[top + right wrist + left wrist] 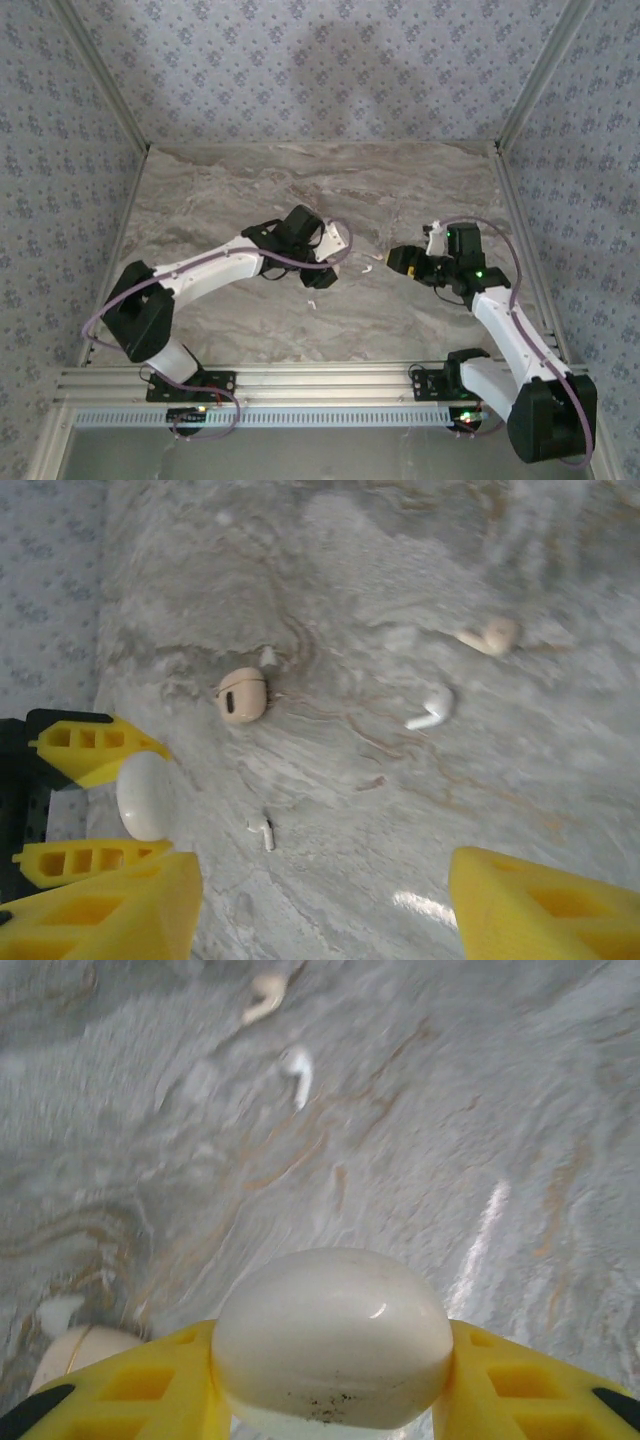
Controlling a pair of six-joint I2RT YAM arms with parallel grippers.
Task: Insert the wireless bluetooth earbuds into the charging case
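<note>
Charging case (242, 695) flat on worktop (400, 860), ahead of right claw (325, 880) and just beside left claw (332, 1385). Right claw spread wide, gripping nothing. Left claw clamped on white egg-shaped shell (330, 1330).

Count:
- One tan case.
- One tiny earbud (262, 830) between case and right claw, apart from both.
- Two larger stemmed pieces: white stemmed earbud (430, 708) and beige stemmed earbud (490, 635), well apart from case.

Dark slot of case facing up; outline near round, long axis not discernible. Tiny earbud aligned roughly from case toward right claw.
</note>
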